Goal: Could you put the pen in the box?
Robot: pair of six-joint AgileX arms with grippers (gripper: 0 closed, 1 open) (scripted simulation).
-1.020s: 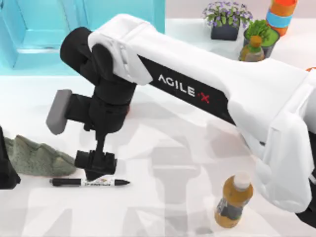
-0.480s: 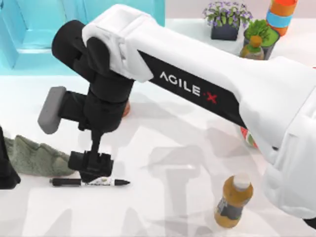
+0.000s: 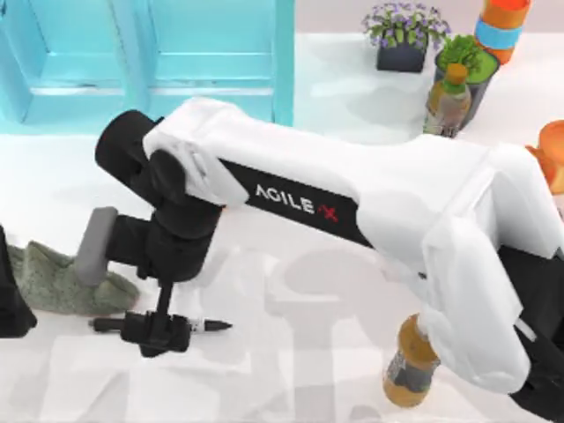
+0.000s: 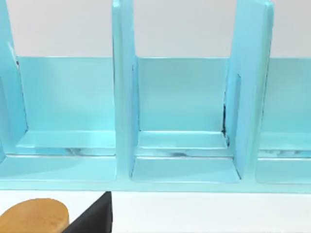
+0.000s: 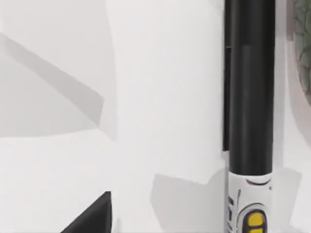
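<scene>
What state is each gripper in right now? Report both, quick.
Right gripper: down at the pen on the table's left side; open or shut cannot be told.
Left gripper: facing the blue box.

Open table (image 3: 291, 370) right of pen (image 3: 211, 326); green cloth (image 3: 53, 278) close behind.

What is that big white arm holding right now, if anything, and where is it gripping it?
It cannot be told for sure. The right gripper sits down over the middle of the pen, which lies flat on the table; whether its fingers have closed is hidden.
</scene>
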